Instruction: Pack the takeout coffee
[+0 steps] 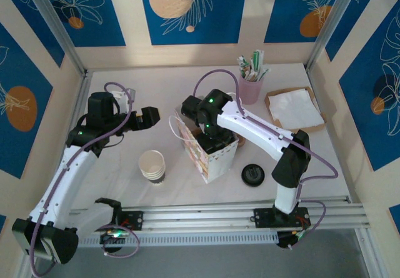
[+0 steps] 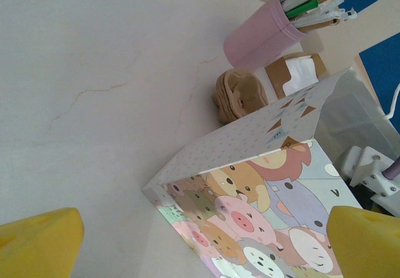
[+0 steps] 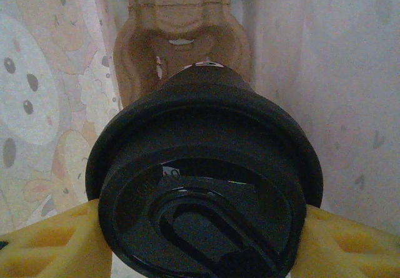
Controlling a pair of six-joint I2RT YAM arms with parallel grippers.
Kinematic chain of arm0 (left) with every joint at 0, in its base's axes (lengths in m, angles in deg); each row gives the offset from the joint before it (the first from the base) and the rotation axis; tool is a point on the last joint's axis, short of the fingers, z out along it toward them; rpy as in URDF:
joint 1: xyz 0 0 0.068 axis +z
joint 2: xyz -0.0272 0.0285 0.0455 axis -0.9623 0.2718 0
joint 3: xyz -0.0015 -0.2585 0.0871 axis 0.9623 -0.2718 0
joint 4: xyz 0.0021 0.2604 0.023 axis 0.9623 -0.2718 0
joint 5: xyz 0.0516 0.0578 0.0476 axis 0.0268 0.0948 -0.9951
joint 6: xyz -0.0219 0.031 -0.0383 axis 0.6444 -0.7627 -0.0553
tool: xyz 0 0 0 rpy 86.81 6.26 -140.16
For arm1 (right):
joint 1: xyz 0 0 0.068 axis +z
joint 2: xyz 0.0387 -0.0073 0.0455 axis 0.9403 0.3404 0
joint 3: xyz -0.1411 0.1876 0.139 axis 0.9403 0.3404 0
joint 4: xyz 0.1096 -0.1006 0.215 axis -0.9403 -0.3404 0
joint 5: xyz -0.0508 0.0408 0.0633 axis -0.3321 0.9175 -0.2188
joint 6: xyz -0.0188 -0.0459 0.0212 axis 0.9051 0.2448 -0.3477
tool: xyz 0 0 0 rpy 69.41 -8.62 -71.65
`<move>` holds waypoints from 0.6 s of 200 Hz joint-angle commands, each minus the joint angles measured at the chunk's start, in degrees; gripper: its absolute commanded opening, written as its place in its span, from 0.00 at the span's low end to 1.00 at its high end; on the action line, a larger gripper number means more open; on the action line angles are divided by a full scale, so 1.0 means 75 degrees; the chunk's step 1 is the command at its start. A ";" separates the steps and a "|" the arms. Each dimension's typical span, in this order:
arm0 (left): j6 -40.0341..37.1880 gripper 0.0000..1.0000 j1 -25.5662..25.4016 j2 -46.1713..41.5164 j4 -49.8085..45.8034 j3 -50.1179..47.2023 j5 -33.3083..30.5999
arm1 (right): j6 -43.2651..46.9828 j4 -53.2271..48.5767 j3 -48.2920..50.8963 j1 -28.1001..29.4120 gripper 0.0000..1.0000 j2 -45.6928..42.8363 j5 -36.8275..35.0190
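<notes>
The takeout coffee [image 3: 206, 190] shows its round black lid from above; the cup under the lid is hidden. My right gripper [image 3: 203, 243] is shut on it, one yellow finger [image 3: 56, 243] on each side. This gripper [image 1: 212, 134] reaches down into the open top of the cartoon-animal paper bag [image 1: 212, 159], whose printed walls [image 3: 44, 103] rise on both sides of the cup. My left gripper [image 1: 150, 117] hangs open to the left of the bag [image 2: 262, 184], holding nothing, with its yellow fingertips [image 2: 37, 243] wide apart.
A stack of lidless cream cups [image 1: 152, 165] stands left of the bag and a loose black lid [image 1: 252, 174] lies to its right. A pink cup of straws [image 1: 251, 84] and a napkin tray [image 1: 294, 109] sit behind. A brown pulp piece [image 3: 181, 34] lies beyond the held cup.
</notes>
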 commanded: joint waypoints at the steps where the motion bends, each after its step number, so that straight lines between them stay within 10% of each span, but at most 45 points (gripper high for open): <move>1: -0.0126 1.00 0.0081 -0.0132 -0.0078 -0.0092 -0.0075 | 0.0080 -0.0120 0.0012 0.0048 0.61 -0.0285 0.0003; 120: -0.0120 1.00 0.0075 -0.0127 -0.0012 -0.0166 -0.0043 | 0.0217 0.0268 0.0092 0.0141 0.61 -0.0521 0.0107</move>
